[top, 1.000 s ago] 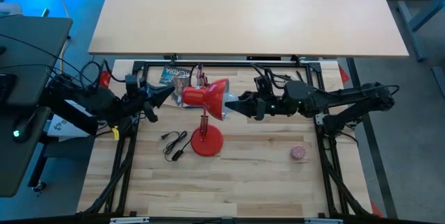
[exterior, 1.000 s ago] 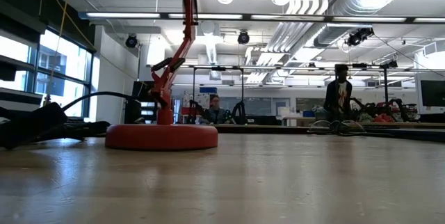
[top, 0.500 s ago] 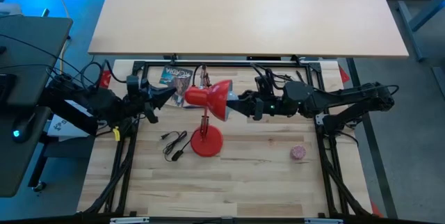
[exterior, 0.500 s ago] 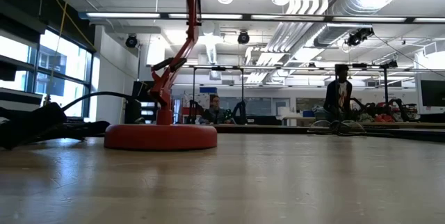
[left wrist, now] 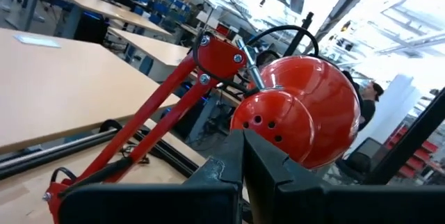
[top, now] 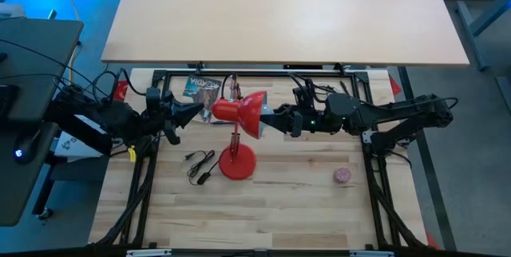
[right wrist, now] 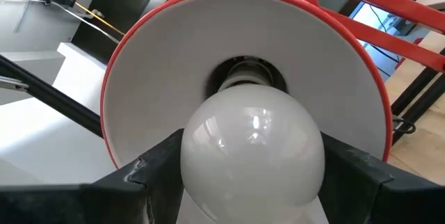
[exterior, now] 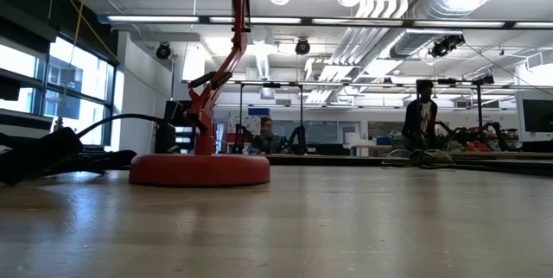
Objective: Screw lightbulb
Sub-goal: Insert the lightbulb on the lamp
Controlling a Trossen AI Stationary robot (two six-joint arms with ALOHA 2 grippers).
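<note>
Above the wooden bench [top: 303,209], the right end effector [right wrist: 252,175] grips the lightbulb [right wrist: 252,151] by its glass globe, base deep inside the red lamp shade [right wrist: 174,64] ahead; light, smooth and fragile, it probably wants gentle pressure, while the closed left end effector [left wrist: 240,165] hovers behind the shade.

The lightbulb [right wrist: 252,156] hides most of its own screw base inside the red lamp's shade [right wrist: 174,43], so how far it sits in the socket cannot be told. The picture's edge cuts off its lower part.
</note>
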